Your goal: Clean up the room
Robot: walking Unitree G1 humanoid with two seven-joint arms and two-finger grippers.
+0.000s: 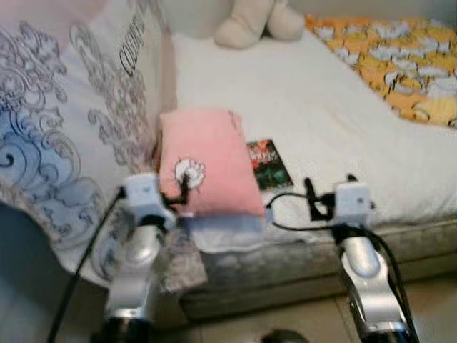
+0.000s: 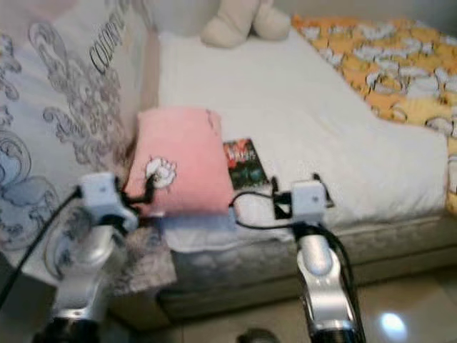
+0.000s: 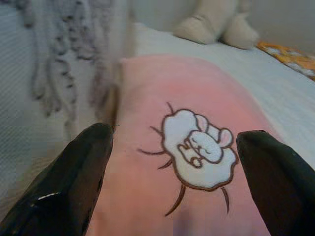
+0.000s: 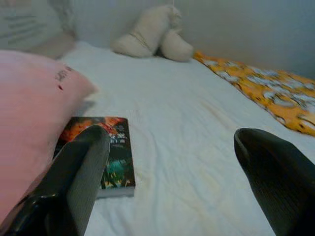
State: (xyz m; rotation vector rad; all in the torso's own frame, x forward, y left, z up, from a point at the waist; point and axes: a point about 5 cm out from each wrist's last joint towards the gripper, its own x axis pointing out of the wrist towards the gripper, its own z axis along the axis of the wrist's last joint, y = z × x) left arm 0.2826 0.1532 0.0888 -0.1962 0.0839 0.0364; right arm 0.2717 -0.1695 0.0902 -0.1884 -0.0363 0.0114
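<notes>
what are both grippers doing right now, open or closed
Left gripper: open, holding nothing, over the pink pillow.
Right gripper: open, holding nothing, near the book.

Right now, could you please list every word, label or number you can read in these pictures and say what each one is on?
"COLU…": large dark letters on the patterned quilt; the rest runs out of the picture.
Book: its cover has print, too blurred to read.
Pink pillow: small dark marks near its far edge, too small to read; the rest is a stitched rabbit picture, no words.

Bedroom in a home: bed [image 1: 321,107] with white sheet, pink pillow [image 1: 207,168], stuffed toy [image 1: 253,21], orange patterned blanket [image 1: 400,57].
</notes>
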